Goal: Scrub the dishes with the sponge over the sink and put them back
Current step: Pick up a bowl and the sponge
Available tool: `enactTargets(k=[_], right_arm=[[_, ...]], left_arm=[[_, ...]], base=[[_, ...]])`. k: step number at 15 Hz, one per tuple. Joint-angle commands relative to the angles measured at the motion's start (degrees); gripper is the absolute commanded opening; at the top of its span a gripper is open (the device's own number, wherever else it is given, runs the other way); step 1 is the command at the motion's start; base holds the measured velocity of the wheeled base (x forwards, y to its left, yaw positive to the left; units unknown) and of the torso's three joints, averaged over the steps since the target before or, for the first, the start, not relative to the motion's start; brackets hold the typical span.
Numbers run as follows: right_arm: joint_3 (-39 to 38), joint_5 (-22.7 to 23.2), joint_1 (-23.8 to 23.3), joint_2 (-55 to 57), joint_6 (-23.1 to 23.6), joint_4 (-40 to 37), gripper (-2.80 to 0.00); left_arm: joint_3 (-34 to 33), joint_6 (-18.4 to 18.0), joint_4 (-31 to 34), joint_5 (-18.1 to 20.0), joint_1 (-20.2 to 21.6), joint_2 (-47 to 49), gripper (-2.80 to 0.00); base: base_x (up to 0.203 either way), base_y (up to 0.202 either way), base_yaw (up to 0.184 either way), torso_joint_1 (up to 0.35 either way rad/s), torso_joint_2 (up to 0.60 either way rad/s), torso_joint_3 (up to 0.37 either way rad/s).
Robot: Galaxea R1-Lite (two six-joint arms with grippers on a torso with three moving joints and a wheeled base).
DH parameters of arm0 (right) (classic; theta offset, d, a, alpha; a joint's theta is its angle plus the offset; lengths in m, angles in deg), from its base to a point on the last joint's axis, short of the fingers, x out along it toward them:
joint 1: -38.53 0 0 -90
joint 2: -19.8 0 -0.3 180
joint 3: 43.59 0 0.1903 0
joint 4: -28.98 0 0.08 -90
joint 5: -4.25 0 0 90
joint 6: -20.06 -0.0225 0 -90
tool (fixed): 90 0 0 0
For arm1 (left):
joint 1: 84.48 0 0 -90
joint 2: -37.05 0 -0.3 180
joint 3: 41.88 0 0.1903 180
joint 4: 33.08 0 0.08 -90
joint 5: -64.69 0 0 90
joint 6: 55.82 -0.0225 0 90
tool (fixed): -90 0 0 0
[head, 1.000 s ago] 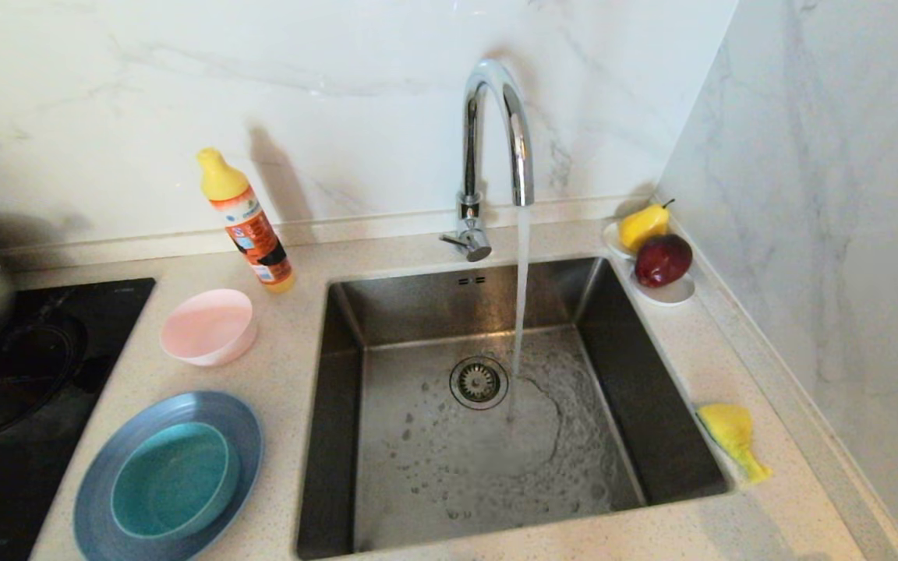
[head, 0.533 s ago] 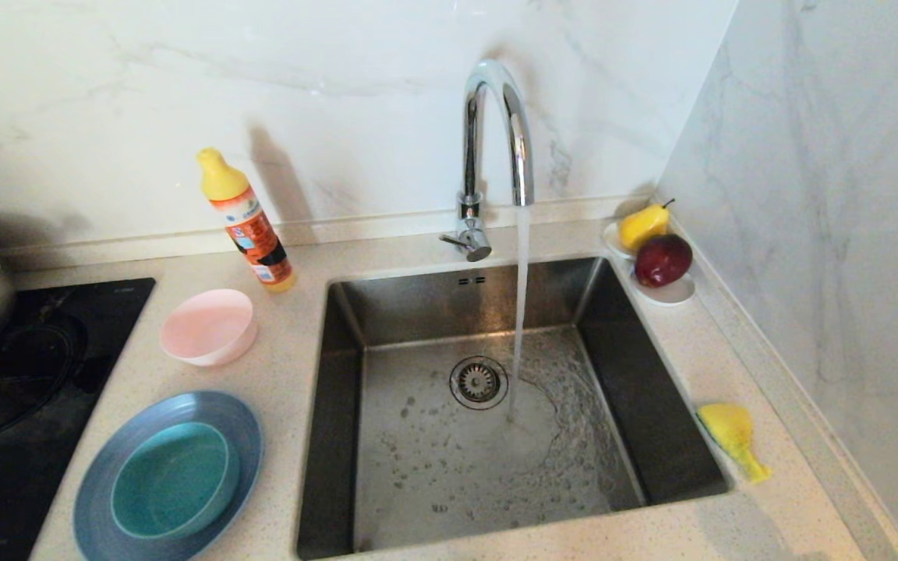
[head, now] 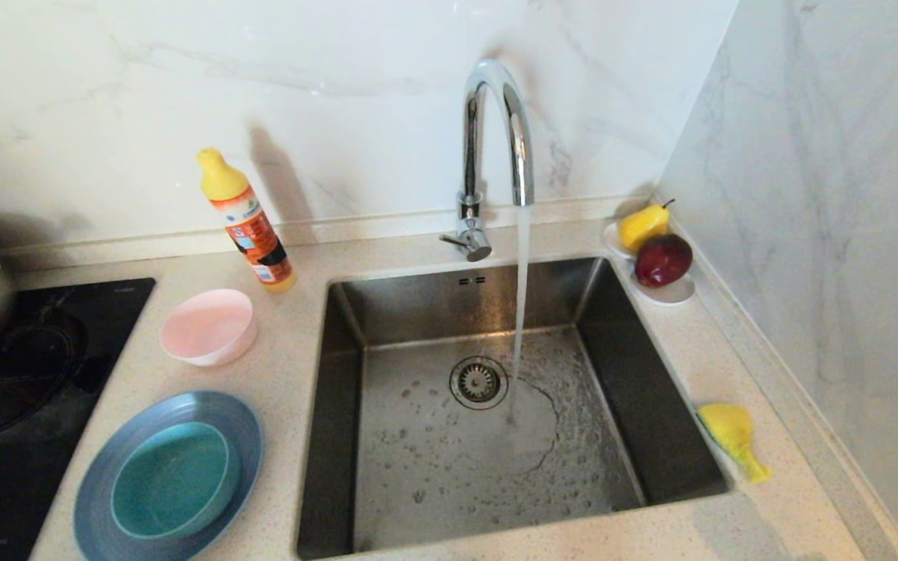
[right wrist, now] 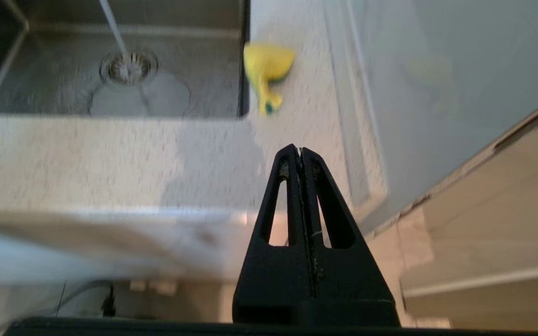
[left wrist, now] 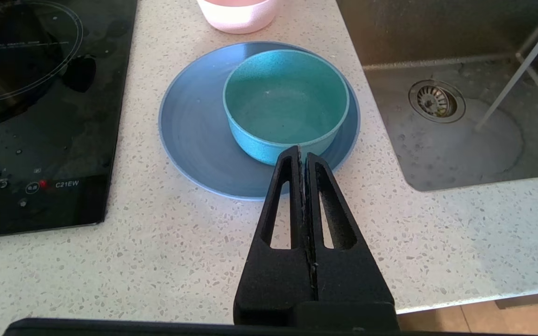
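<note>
With water running from the tap (head: 497, 132) into the sink (head: 488, 413), both the left gripper (left wrist: 302, 156) and right gripper (right wrist: 299, 153) hung pressed together and empty near the desk (head: 293, 366) edge, the sponge (head: 732, 438) and dishes (head: 171, 477) lying within reach either side.

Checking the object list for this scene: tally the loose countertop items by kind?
Dishes: 4, grey-blue round plate, teal bowl, pale pink bowl, white oval dish
Fruit: 2, yellow pear, dark red apple
Sponges: 1, yellow sponge
Bottles: 1, orange detergent bottle
Total: 8
</note>
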Motion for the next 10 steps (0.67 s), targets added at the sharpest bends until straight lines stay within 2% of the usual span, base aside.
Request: enactTargets(k=[1, 4, 6, 8, 10], right_arm=[[3.16, 0.75, 0.02, 0.41, -0.12, -2.88, -2.8], [17.91, 4.91, -0.1, 6.2, -0.33, -10.81, -2.8], [24.36, 7.68, -0.97, 15.67, 0.56, -13.4, -2.8], [30.03, 9.04, -1.69, 24.67, 3.06, -14.52, -2.8], [33.5, 9.76, -1.88, 31.9, 7.49, -15.14, -2.8]], left_arm=[[0.02, -0.02, -0.01, -0.06, 0.0, 0.27, -2.8], [0.02, 0.07, -0.01, -0.06, 0.0, 0.27, -2.8], [0.02, 0.08, -0.01, -0.06, 0.0, 0.27, -2.8], [-0.05, 0.15, -0.01, -0.06, 0.0, 0.27, -2.8], [0.02, 0.15, -0.01, -0.06, 0.0, 0.27, -2.8]], base=[[0.0, 0.0, 0.0, 0.0, 0.0, 0.0], [0.0, 0.0, 0.0, 0.0, 0.0, 0.0], [0.0, 0.0, 0.0, 0.0, 0.0, 0.0], [0.0, 0.0, 0.0, 0.0, 0.0, 0.0], [0.0, 0.0, 0.0, 0.0, 0.0, 0.0]])
